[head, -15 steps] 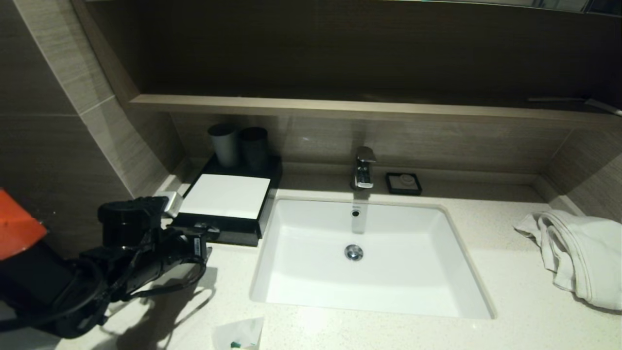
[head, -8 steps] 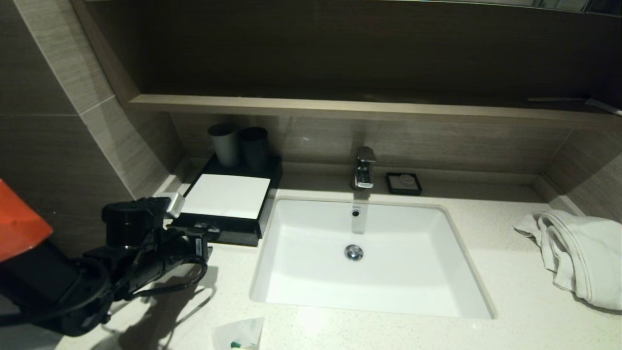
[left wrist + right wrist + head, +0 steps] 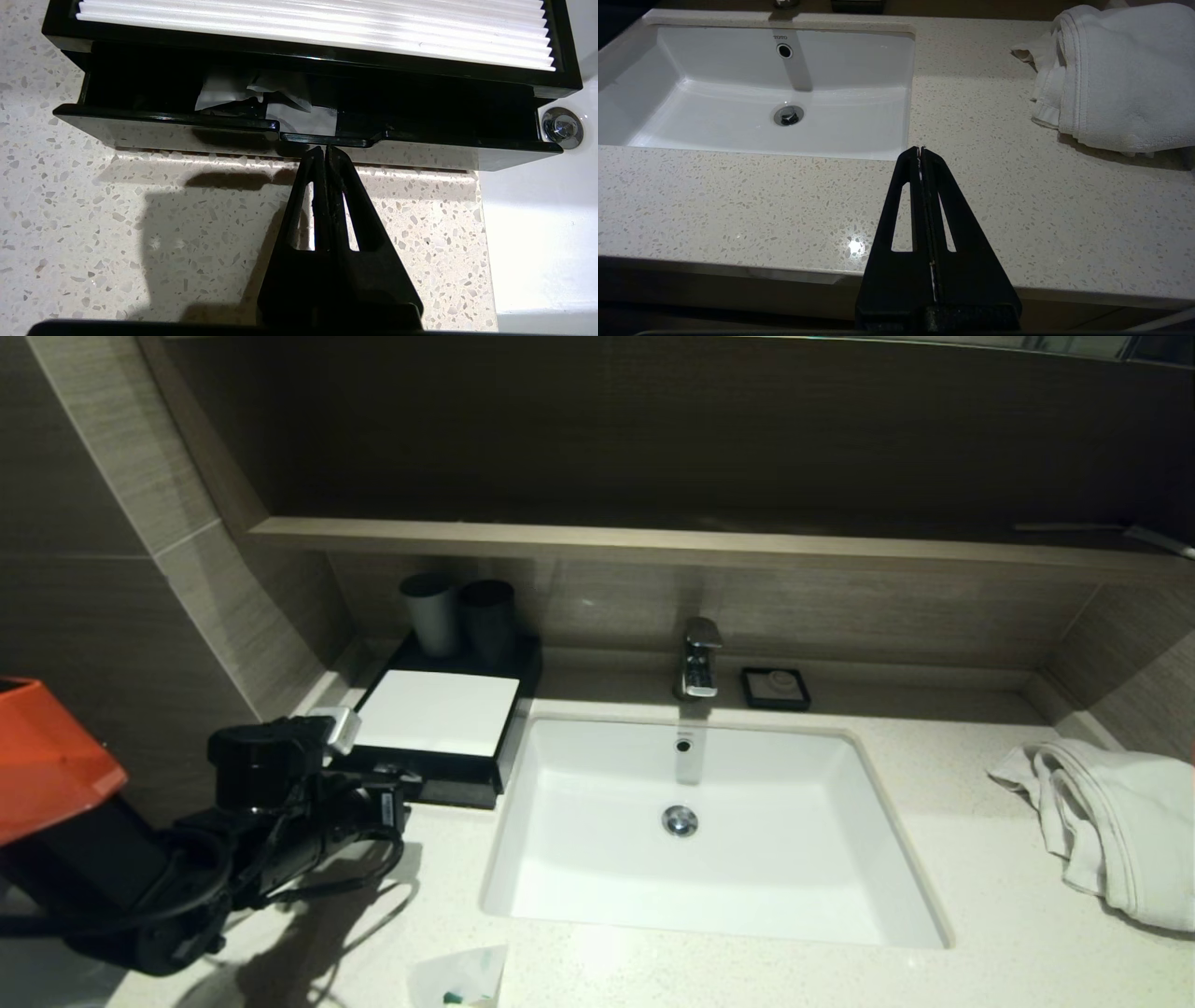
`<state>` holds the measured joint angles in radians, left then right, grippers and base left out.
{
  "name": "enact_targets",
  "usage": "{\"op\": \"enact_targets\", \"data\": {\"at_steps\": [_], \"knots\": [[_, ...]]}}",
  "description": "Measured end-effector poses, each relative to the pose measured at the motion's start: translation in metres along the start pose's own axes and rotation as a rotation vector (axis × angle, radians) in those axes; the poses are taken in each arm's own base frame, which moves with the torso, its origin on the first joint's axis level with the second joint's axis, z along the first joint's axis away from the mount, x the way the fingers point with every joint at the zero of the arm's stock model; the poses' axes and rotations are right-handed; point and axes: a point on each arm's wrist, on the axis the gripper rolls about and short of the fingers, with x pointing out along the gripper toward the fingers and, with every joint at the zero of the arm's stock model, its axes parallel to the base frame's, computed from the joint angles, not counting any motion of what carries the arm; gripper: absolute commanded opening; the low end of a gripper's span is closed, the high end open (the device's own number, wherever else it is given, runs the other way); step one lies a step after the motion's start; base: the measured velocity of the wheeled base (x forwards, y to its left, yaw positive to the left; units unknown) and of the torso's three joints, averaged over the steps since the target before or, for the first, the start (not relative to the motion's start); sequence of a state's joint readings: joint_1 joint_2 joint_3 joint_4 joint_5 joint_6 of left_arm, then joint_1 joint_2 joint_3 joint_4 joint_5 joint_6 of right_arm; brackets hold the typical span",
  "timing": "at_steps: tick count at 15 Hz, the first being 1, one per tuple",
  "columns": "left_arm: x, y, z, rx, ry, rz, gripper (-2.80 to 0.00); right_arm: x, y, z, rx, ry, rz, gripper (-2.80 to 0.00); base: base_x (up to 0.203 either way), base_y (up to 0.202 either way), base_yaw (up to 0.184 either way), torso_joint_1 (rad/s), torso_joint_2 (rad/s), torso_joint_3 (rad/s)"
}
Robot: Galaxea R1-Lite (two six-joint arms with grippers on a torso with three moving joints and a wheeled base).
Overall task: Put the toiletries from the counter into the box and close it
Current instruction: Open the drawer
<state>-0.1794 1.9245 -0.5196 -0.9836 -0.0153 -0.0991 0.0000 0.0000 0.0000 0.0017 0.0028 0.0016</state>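
Black and glossy, the box [image 3: 439, 728] sits at the far left of the tabletop [image 3: 934, 896], hard against the left rim of the sink [image 3: 700, 831], with two dark cups [image 3: 457, 611] standing on its far end. Its front drawer [image 3: 187, 128] is pulled only a little way out; through the gap the left wrist view shows crinkly white sachets [image 3: 261, 100] already lying inside. The left end effector [image 3: 325, 151] is clenched on nothing, its tips pressed together and set right at the middle notch of the drawer front, touching or all but touching it.

Judging by that pose, the step in hand is the closing: a straight push away from the robot to slide the drawer home. The push should stay square to the drawer front, since the tips are narrow and the lip is slick; an off-line shove could skid along it or skew the drawer. One sachet corner rises near the gap and might catch.

However, one more sachet [image 3: 459, 978] with a green item lies at the near edge of the tabletop, well apart from the box, so the task looks unfinished if the drawer shuts now.

Room is tight on the left, where the tiled wall [image 3: 140, 569] is near the arm; near the robot, the speckled stone is open. The right end effector [image 3: 921, 150], likewise clenched and empty, idles over the near edge, between the sink and the white towel [image 3: 1111, 79].
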Motion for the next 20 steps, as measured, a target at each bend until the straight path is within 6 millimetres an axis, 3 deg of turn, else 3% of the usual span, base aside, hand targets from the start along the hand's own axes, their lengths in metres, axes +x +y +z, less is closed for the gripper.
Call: {"op": "enact_targets", "data": {"at_steps": [20], "knots": [[0.011,0.000,0.004,-0.001,-0.013,0.001,-2.80,0.000,0.000,0.000,0.000,0.000,0.000,-2.80,0.000,0.000,0.000,0.000,0.00,0.000]]}}
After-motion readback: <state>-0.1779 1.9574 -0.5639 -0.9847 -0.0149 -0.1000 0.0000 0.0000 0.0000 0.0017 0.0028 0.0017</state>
